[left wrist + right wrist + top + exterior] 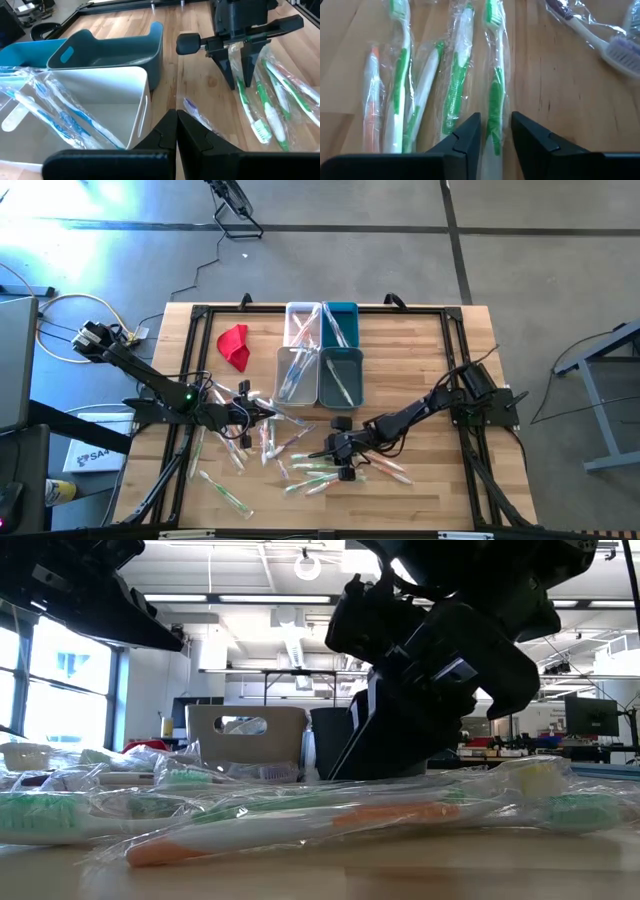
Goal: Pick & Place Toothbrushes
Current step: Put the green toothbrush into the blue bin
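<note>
Many wrapped toothbrushes lie scattered on the wooden table. My right gripper points slantwise down over a row of green-and-white ones near the front edge. Its fingers stand narrowly apart on either side of one green toothbrush, which lies flat in its clear wrapper. The left wrist view shows that gripper with its tips down among the green brushes. My left gripper is shut with nothing in it and hangs above the table, left of the bins. My right gripper has one finger on each long side of the green toothbrush's handle, coming slantwise from above and lying along the brush. The brush lies flat on the table. I cannot tell whether the fingers touch the wrapper.
White and teal bins stand at the table's middle and far side; the near white bin holds blue toothbrushes. A red cloth lies at the far left. An orange toothbrush and a purple one lie beside the green row.
</note>
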You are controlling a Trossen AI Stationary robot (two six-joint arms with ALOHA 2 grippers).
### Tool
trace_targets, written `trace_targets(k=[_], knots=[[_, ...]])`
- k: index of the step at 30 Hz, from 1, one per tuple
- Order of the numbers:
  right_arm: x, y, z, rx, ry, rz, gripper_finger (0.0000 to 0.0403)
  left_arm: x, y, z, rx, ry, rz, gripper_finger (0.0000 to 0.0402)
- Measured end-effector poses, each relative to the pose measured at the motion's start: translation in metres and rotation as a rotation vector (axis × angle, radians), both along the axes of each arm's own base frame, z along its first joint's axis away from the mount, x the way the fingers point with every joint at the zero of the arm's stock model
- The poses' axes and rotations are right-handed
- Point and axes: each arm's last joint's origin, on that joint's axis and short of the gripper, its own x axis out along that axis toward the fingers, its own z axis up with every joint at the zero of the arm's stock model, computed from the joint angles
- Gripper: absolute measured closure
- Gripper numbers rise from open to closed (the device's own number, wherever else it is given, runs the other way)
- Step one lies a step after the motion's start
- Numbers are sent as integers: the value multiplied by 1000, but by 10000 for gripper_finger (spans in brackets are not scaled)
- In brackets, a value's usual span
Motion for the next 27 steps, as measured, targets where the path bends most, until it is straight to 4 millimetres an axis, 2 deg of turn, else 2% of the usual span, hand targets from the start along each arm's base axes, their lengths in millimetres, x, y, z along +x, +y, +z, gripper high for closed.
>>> trace_targets(k=[10,15,22,27], knots=[[0,0,0,-2,-9,0,377,0,0,-1,5,8,0,399],[-1,0,8,-22,-30,44,385,-1,0,-1,7,13,0,399],[-4,-2,55,-13,-165,46,381,-1,0,-2,10,17,0,399],[-15,-8,100,-48,-277,-7,386,-1,0,-2,11,21,0,399]])
